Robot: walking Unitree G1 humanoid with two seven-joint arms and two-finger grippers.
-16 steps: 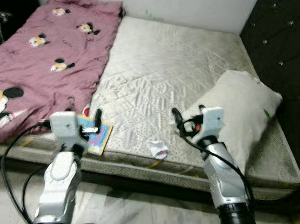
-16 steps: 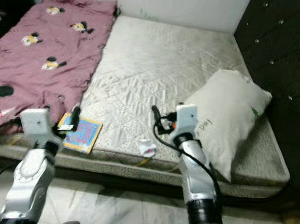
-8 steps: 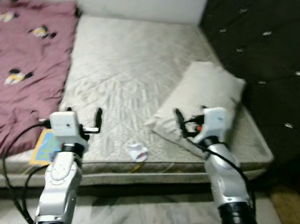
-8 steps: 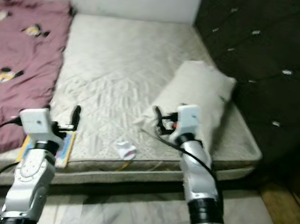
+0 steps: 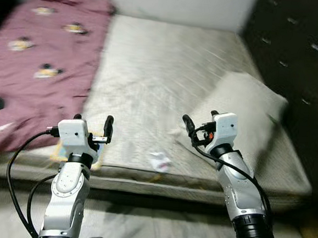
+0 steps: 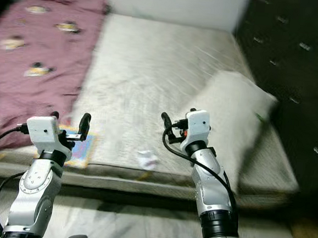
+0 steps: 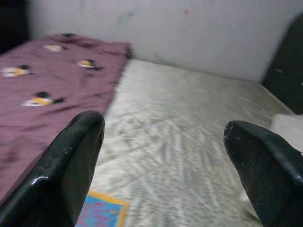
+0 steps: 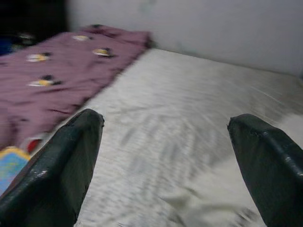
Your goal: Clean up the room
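One pillow (image 5: 247, 112), one maroon blanket (image 5: 37, 60), one colourful book (image 6: 80, 143) and one crumpled scrap (image 5: 159, 161) lie on the bed (image 5: 163, 69), the last two near its front edge. My left gripper (image 5: 92, 127) and right gripper (image 5: 198, 127) hover there with fingers (image 7: 71, 165) wide and empty; the mattress middle lies open.

Dark tufted headboard (image 5: 297, 47), white wall (image 5: 173, 1)

2 silver arms (image 5: 68, 189), black cables, black-fingered claws.
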